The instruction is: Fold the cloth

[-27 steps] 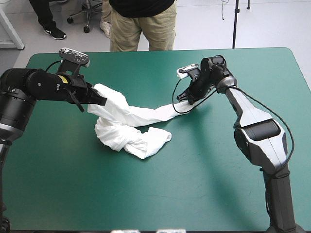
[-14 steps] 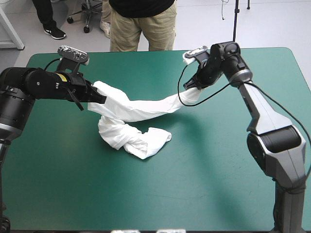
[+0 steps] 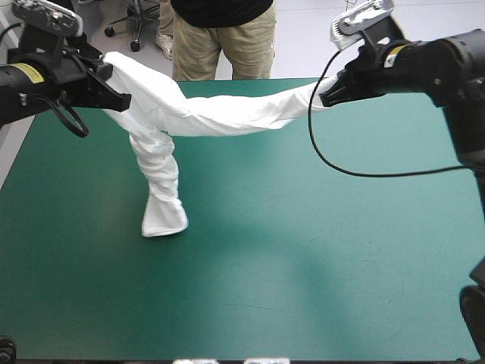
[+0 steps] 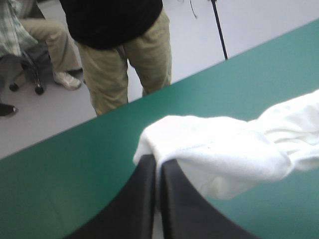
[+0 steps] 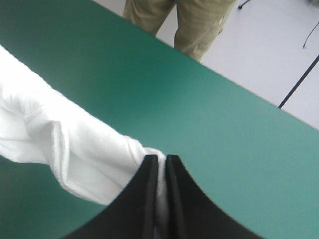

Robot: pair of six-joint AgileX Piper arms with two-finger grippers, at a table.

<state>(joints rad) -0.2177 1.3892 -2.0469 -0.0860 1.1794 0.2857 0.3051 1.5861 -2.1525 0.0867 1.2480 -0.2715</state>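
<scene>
The white T-shirt (image 3: 227, 114) hangs stretched in the air between both arms as a twisted band, high over the teal-green table. One bunched end droops from the left side down to the cover (image 3: 163, 216). My left gripper (image 3: 120, 97) is shut on the T-shirt's left end; in the left wrist view the cloth (image 4: 224, 149) bulges out from the tips of the black fingers (image 4: 144, 199). My right gripper (image 3: 326, 97) is shut on the T-shirt's right end, and in the right wrist view the white fabric (image 5: 65, 149) trails away from its fingers (image 5: 149, 199).
The teal-green table (image 3: 303, 265) lies open below the arms. Its far edge (image 3: 250, 80) runs just behind the stretched cloth.
Both grippers have risen and drawn apart, lifting the T-shirt off the table. The heap that lay on the cover now hangs, only its lower end touching down.
</scene>
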